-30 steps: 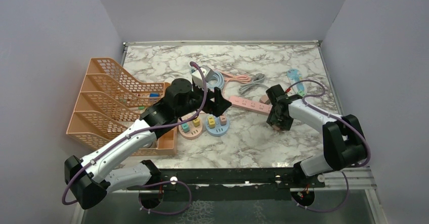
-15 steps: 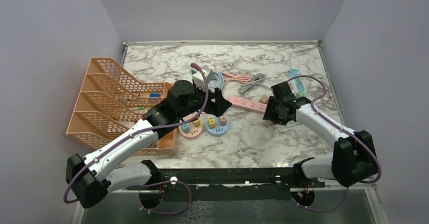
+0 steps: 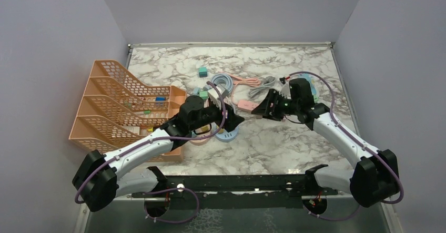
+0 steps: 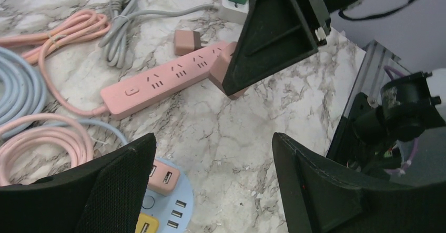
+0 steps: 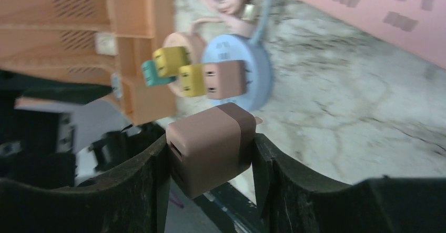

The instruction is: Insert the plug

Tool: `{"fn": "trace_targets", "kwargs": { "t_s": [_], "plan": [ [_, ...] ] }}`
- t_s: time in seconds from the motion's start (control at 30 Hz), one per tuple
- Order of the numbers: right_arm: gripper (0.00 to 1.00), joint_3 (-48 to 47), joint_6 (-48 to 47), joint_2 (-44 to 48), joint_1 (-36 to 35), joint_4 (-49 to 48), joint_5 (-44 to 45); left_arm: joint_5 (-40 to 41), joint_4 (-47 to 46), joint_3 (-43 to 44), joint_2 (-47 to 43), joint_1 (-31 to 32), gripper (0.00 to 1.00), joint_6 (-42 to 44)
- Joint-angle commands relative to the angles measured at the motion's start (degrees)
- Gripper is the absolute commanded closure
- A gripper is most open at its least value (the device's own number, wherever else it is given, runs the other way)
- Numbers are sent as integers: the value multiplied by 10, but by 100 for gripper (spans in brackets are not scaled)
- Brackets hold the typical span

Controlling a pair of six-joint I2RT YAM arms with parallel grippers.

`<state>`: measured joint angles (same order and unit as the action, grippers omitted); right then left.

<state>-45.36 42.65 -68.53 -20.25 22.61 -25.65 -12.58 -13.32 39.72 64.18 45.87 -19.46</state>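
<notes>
The orange file tray point(image 3: 118, 104) sits far to the left of the pink power strip point(image 4: 168, 80), which lies flat on the marble table point(image 3: 273, 138). The left gripper point(image 4: 210, 141) hangs just left of the strip and nearer the arm bases. Its fingers are spread wide and hold nothing. Below it are a pink round hub point(image 5: 181, 41) and a blue round hub point(image 5: 255, 72), side by side on the near left of the strip. Small yellow, green and brown adapters are plugged into them.

Behind the strip on its left lies a blue cable coil point(image 3: 225, 79). A looped pink cable point(image 4: 58, 30) runs into the strip's left end. A bundled grey cable point(image 4: 118, 30) lies just beyond the strip's middle. A small spare adapter point(image 4: 185, 41) rests on the table just beside the strip's far edge, near its right end.

The plug point(image 5: 210, 146), a brownish-pink cube, is in the air, well above the table. It is clamped by its two sides between the closed fingers of the right gripper point(image 3: 261, 109). From the left wrist camera the plug overlaps the strip's end. It does not touch the strip. From the right wrist camera it is clear of the sockets, and the strip's slotted face lies off to the upper right. The right arm reaches in from the right of the strip, its gripper pointing left toward the open left gripper.
</notes>
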Motion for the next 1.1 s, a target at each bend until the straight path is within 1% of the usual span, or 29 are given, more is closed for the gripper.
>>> {"fn": "trace_targets", "kwargs": {
  "t_s": [0.0, 0.07, 0.13, 0.33, 0.43, 0.57, 0.63, 0.67, 0.73, 0.83, 0.87, 0.97, 1.0, 1.07],
  "plan": [
    [68, -14, 11, 7, 1, -132, -225, -107, -152, -24, 13, 2, 17, 80],
    [68, -8, 28, 4, 1, -176, -296, -144, -171, -21, 23, 2, 17, 109],
    [68, -1, 48, 9, 1, -212, -334, -166, -189, -13, 36, 2, 17, 127],
    [68, 4, 101, 17, 1, -290, -391, -180, -214, 16, 77, 3, 18, 154],
    [68, 3, 104, 15, 1, -297, -397, -166, -242, 24, 94, 3, 22, 147],
    [68, 1, 117, 3, 1, -302, -395, -162, -267, 27, 104, 3, 33, 152],
    [68, -1, 122, -4, 1, -303, -396, -164, -273, 23, 104, 3, 40, 161],
    [68, -1, 123, -7, 1, -303, -397, -165, -274, 21, 104, 3, 45, 165],
    [68, -5, 121, -12, 1, -295, -396, -167, -275, 18, 102, 3, 58, 172],
    [66, -15, 102, -19, 1, -260, -387, -164, -275, 15, 96, 3, 72, 177],
    [64, -17, 95, -22, 1, -247, -383, -165, -276, 15, 95, 3, 76, 181],
    [48, -35, 56, -29, 1, -183, -349, -164, -275, 8, 94, 3, 87, 195],
    [45, -45, 35, -31, 1, -153, -329, -164, -275, 5, 94, 3, 90, 198],
    [44, -63, -6, -31, 1, -86, -279, -150, -262, 0, 93, 2, 98, 202]
  ]
}}
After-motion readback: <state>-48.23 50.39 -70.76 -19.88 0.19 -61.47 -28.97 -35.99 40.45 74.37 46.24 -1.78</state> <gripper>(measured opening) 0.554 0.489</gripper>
